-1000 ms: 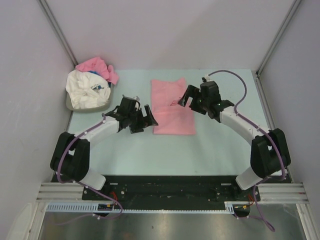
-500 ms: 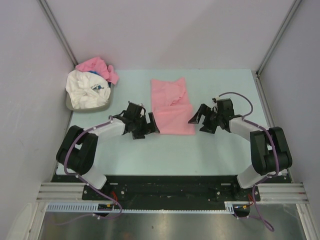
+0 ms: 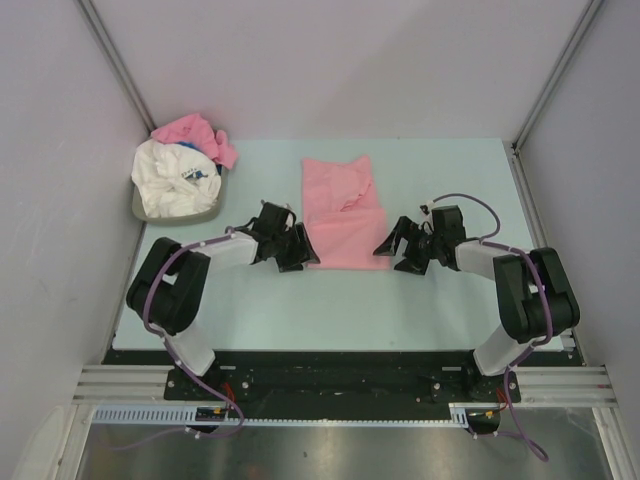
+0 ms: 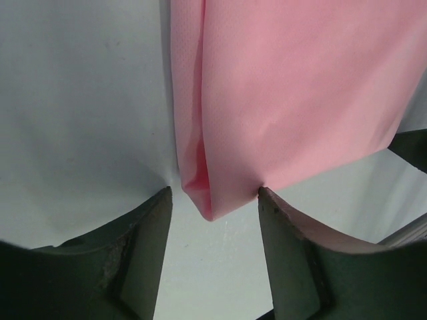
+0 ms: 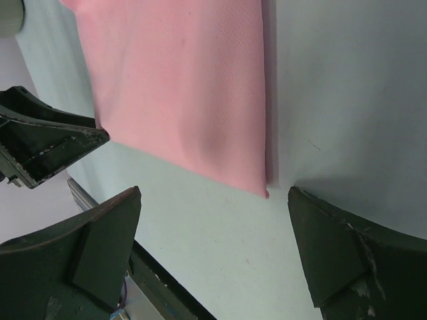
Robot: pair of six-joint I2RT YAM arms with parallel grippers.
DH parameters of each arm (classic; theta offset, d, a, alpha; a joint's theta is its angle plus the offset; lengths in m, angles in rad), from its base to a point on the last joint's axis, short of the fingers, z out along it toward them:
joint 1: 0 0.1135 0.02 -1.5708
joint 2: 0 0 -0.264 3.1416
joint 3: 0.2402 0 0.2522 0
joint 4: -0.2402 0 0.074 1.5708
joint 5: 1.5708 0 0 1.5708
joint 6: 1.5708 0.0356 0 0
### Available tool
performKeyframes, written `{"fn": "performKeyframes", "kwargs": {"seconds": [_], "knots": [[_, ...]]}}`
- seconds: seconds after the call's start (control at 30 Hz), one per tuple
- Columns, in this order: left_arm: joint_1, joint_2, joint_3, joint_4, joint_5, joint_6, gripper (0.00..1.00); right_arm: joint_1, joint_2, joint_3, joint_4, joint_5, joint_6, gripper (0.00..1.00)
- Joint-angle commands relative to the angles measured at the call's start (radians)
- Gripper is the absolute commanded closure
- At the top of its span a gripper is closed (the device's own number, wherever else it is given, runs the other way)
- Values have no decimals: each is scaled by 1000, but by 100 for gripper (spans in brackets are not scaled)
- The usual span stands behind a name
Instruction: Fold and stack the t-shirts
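A light-pink t-shirt (image 3: 345,212) lies flat in a long folded strip on the table's middle. My left gripper (image 3: 302,247) sits low at its near left corner. In the left wrist view that folded corner (image 4: 208,200) pokes between the two fingers (image 4: 143,247), which stand apart; the right one touches the hem. My right gripper (image 3: 392,246) is at the near right corner, jaws wide. That corner (image 5: 264,190) lies just inside its right finger (image 5: 333,247). A white t-shirt (image 3: 175,180) and a crumpled pink one (image 3: 195,132) lie in the basket.
The grey basket (image 3: 138,208) stands at the back left corner by the wall. Enclosure walls close off the table's left, right and back. The two arms lie low along the near half of the table, elbows out.
Both grippers have dropped and pulled back to the shirt's near corners. The right one left the shirt's middle. The left jaws have narrowed around the corner.
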Motion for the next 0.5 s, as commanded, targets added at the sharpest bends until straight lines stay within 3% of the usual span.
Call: {"fn": "performKeyframes", "kwargs": {"seconds": [0.0,0.13,0.3,0.37,0.47], "knots": [[-1,48,3,-1,-3,-13,42,3,25,-19,46,-13,1,3],[0,64,1,4,-20,-18,48,3,39,-28,61,-19,2,3],[0,70,-20,31,-57,-30,76,3,37,-42,64,-18,-1,4],[3,65,-34,38,-72,-38,99,3,33,-48,58,-13,-7,4],[14,56,-49,42,-71,-38,100,5,30,-62,52,-12,-11,4]]}}
